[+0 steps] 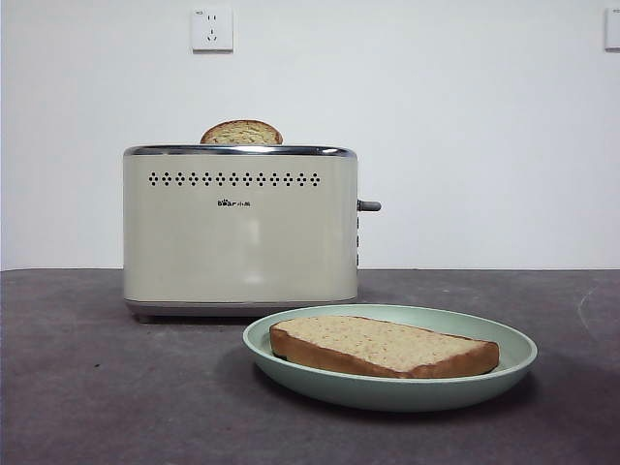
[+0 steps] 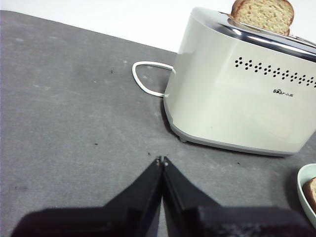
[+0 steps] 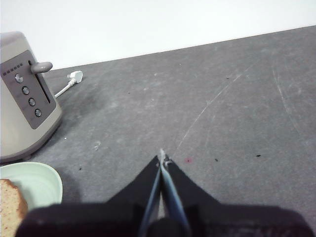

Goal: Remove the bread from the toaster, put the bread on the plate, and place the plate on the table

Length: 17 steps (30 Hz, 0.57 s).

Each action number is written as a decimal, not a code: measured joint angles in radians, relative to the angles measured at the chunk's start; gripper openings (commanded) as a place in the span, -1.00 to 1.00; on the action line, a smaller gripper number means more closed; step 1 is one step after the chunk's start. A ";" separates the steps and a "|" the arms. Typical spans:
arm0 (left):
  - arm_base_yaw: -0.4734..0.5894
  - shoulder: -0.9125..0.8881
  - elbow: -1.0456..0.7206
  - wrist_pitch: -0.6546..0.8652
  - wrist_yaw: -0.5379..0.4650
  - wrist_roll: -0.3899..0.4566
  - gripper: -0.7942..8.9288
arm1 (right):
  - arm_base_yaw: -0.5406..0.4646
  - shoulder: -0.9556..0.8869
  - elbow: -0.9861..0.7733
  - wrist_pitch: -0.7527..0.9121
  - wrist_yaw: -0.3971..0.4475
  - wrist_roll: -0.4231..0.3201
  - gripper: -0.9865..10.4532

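Nearest the front camera, the plate (image 1: 389, 373), pale mint green with a raised rim, rests flat on the dark grey bench (image 1: 97, 387). The bread (image 1: 384, 346) lies flat inside the plate, speckled tan face up and darker crust showing along its near edge. Just behind the plate, and offset to the left of the front view, the cream toaster (image 1: 240, 228) stands upright on the bench, with a chrome top rim, a row of small dots, a small black logo and a grey side lever (image 1: 368, 205). The domed top of a second slice (image 1: 241, 133) rises from a slot. Behind all stands a white wall carrying a socket (image 1: 212, 29).

The left gripper (image 2: 162, 160) hangs over bare bench near the toaster's front corner, jaws pressed together and holding nothing; a white cord (image 2: 148, 79) loops beside the toaster there. The right gripper (image 3: 162, 157) hangs over bare bench near the toaster's lever side, jaws likewise pressed together and empty; the plate's rim shows at that view's edge.
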 measured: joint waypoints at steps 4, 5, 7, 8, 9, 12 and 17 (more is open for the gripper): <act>0.000 0.000 0.000 0.000 0.000 0.000 -0.84 | 0.000 0.013 0.000 0.000 0.000 -0.003 -0.82; 0.000 0.000 0.000 0.000 0.000 0.000 -0.84 | 0.000 0.017 0.000 0.000 0.000 -0.003 -0.82; 0.000 0.000 0.000 0.000 0.000 0.000 -0.84 | 0.000 0.021 0.000 0.000 0.000 -0.003 -0.82; 0.000 0.000 0.000 0.000 0.000 0.000 -0.84 | 0.000 0.023 0.000 0.000 0.000 -0.003 -0.82; 0.000 0.000 0.000 0.000 0.000 0.000 -0.84 | 0.000 0.024 0.000 0.000 0.000 -0.003 -0.82; 0.000 0.000 0.000 0.000 0.000 0.000 -0.84 | 0.000 0.025 0.000 0.000 0.000 -0.003 -0.82; 0.000 0.000 0.000 0.000 0.000 0.000 -0.84 | 0.000 0.025 0.000 0.000 0.000 -0.003 -0.82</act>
